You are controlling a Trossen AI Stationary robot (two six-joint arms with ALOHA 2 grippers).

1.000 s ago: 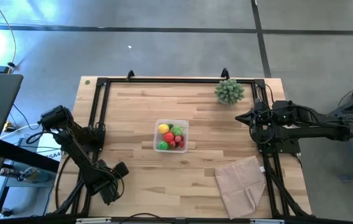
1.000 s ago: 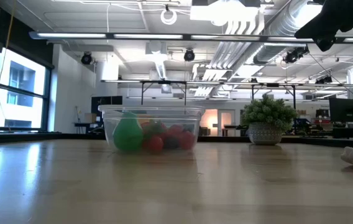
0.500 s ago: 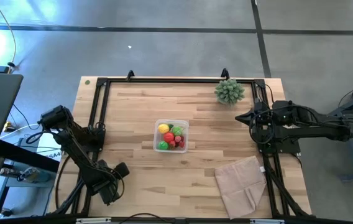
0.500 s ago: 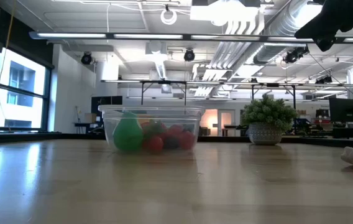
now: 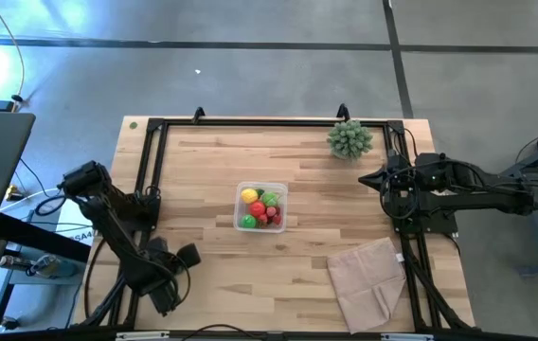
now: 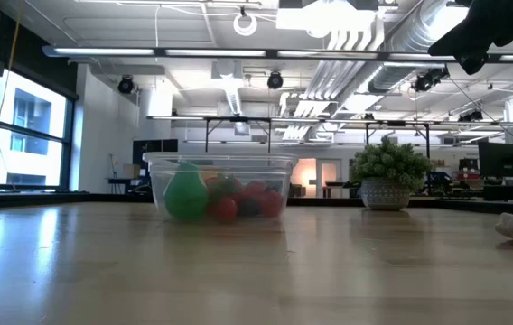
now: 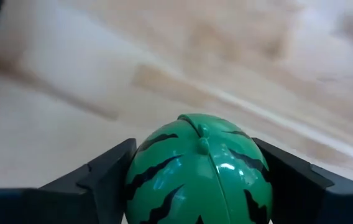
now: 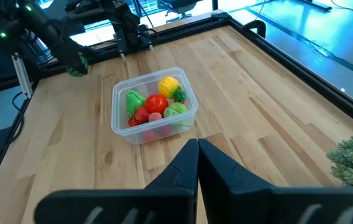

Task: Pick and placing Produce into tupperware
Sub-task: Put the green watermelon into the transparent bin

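The clear tupperware tub [image 5: 262, 206] sits in the middle of the table and holds a yellow lemon [image 5: 248, 196], a red tomato [image 5: 258, 208] and green pieces; it also shows in the low view [image 6: 220, 185] and in the right wrist view [image 8: 155, 106]. My left gripper [image 5: 184, 256] is over the table's near left part, holding the green striped melon ball [image 7: 198, 171]. My right gripper [image 5: 364, 177] waits shut at the table's right side, its fingers [image 8: 196, 155] touching nothing. My left gripper pinches the melon ball between its two fingers [image 7: 111, 174], one on each side of the ball's widest part [image 7: 136, 180]. The stem end [image 7: 200, 130] faces away from the wrist. Seen from the right wrist view, the ball [image 8: 77, 62] is off the table.
A spiky pale-green plant ball [image 5: 349, 139] stands at the far right corner. A beige folded cloth [image 5: 368, 279] lies at the near right. A black frame [image 5: 155, 128] runs along the table's far, left and right edges. Bare wood lies between my left gripper and the tub.
My left gripper has shifted slightly toward the tub, holding the melon ball. The tub and my right gripper have kept still.
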